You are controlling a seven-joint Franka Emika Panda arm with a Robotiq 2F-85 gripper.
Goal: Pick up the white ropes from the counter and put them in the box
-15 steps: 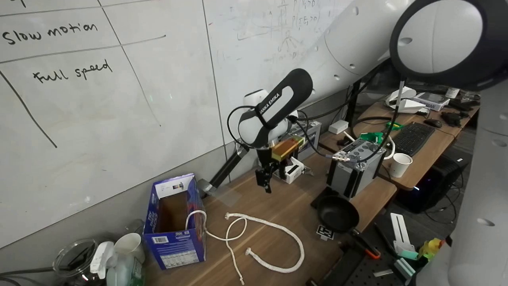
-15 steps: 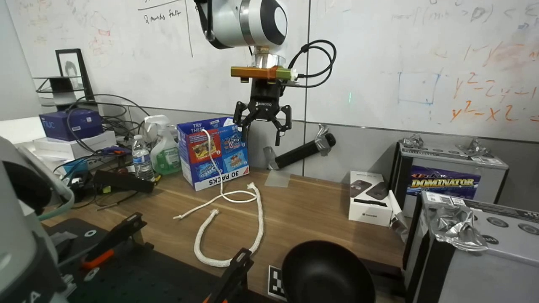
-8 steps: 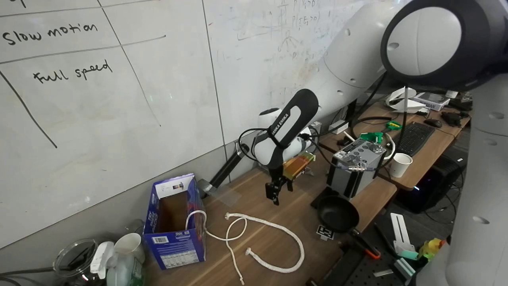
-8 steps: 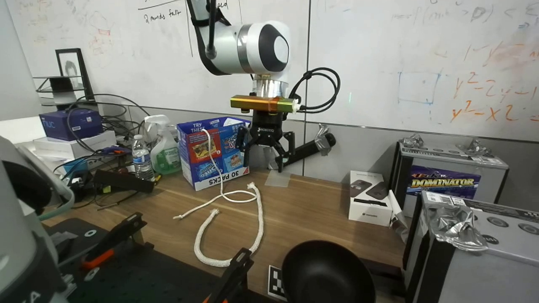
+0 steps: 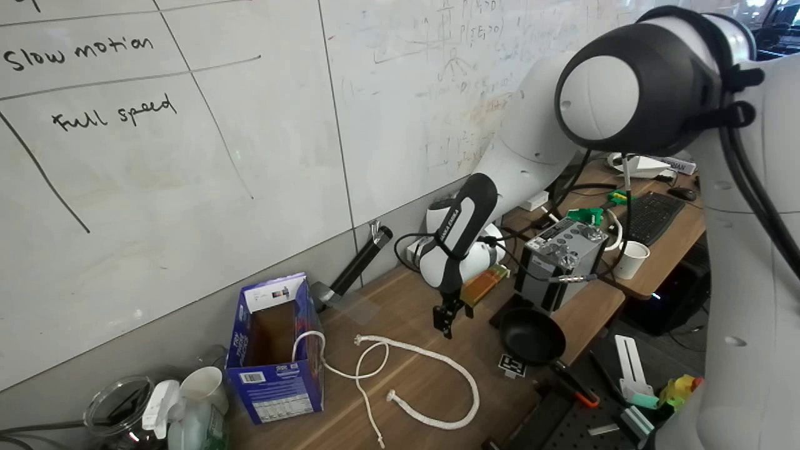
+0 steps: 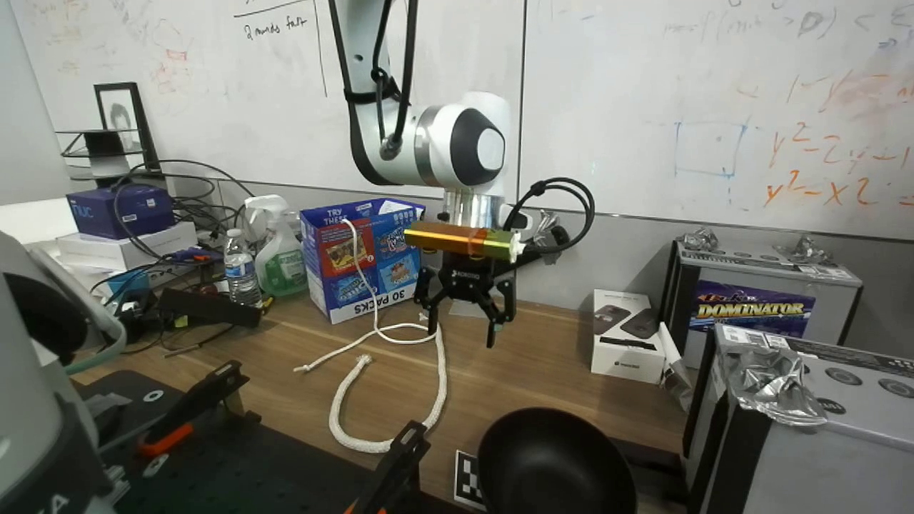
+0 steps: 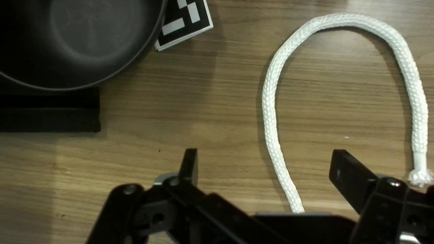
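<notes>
Claw (image 6: 462, 333): one, black. Fingers spread wide apart, hanging over the counter (image 6: 550, 368) between wall edge and front edge; in the wrist view, one leg of the thick white rope (image 7: 269, 112) shows in the gap.

Thick white rope: one, braided, ends frayed. Lies on the counter in an open U, bend toward the front edge.

Thin white rope (image 5: 357, 377): one. Draped over the rim of the blue box (image 5: 281, 390), part inside with its end hidden; the rest loops on the counter and meets the thick white rope near the latter's wall-side end.

Blue box: one, printed cardboard, open-topped, standing near the wall edge.

Skillet (image 7: 91, 44): one, black, near the front edge, overlapping a black-and-white patterned card (image 7: 186, 33) in the wrist view.

White carton (image 6: 613, 358): one, near the wall edge, just beside two grey cased units (image 6: 821, 464).

Spray bottle (image 6: 284, 271): one, green liquid, just beside the blue box.

Water bottle (image 6: 241, 273): one, next to the spray bottle.
</notes>
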